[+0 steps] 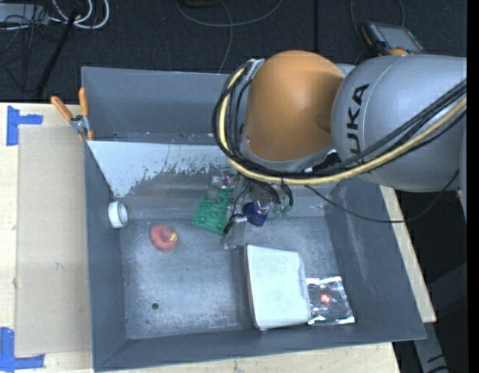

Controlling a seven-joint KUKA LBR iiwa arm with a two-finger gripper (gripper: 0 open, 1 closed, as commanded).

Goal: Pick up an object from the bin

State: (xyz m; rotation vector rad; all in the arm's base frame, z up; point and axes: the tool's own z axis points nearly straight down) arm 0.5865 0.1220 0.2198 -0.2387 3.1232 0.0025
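While the gripper (238, 222) hangs low over the bin's (185, 301) back middle, just beside the green piece (212, 212), I cannot tell whether it is open or closed. Risk: the adjacent blue item (257, 213) may crowd the grasp, so that the piece slips or tilts.

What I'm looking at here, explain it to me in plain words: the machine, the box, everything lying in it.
One camera looks down, slightly from the side, into a grey metal bin. The big grey and orange shape is a robot arm reaching in from the right; its job is to pick one thing out. Its gripper hangs low near the bin's middle, right beside a green object; whether it holds anything cannot be seen. Also on the floor: a small red round thing, a white roll at the left wall, a flat white pad, and a silvery foil packet beside it.
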